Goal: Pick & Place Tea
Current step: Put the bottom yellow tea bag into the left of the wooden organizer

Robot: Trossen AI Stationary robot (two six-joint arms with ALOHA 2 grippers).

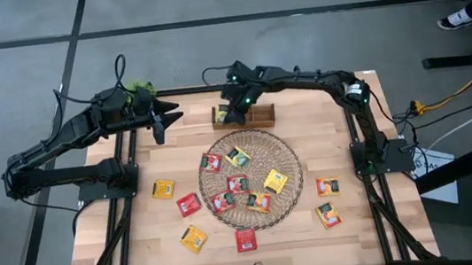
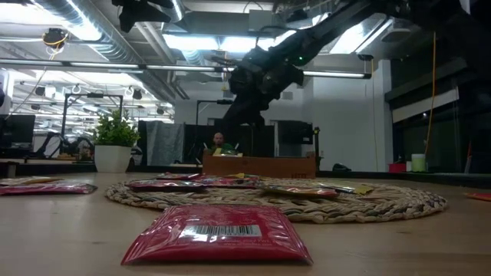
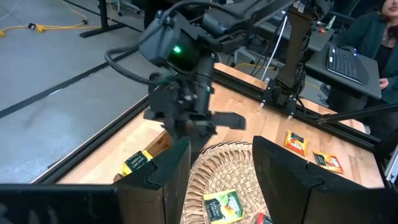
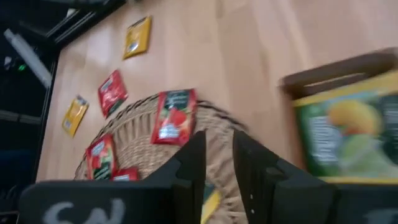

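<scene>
- Right arm is reaching from the table's right edge across to the far side; right pincer (image 1: 231, 108) is hanging over the small wooden box (image 1: 244, 115), just beyond the round wicker mat (image 1: 284, 147).
- Right pincer fingers (image 4: 194, 155) are standing close together with a narrow gap, nothing visible between them.
- Left arm is waiting at the far-left side; left pincer (image 1: 163, 121) is pointing toward the box, fingers (image 3: 171, 168) standing well apart, empty.
- Tea sachets: several are lying on the mat, e.g. a yellow one (image 1: 275, 181); others are lying on bare table on both sides, e.g. a red one (image 1: 245, 238) at the near edge.
- Right wrist view is showing a yellow-green sachet (image 4: 348, 134) sitting in the box; high view shows only a sliver of it.
- Low view is showing a potted plant (image 2: 113, 142) at the far-left corner, and the near red sachet (image 2: 219, 234) with its barcode up.
- Left wrist view is showing the right pincer's head from the front, with a green light on.
</scene>
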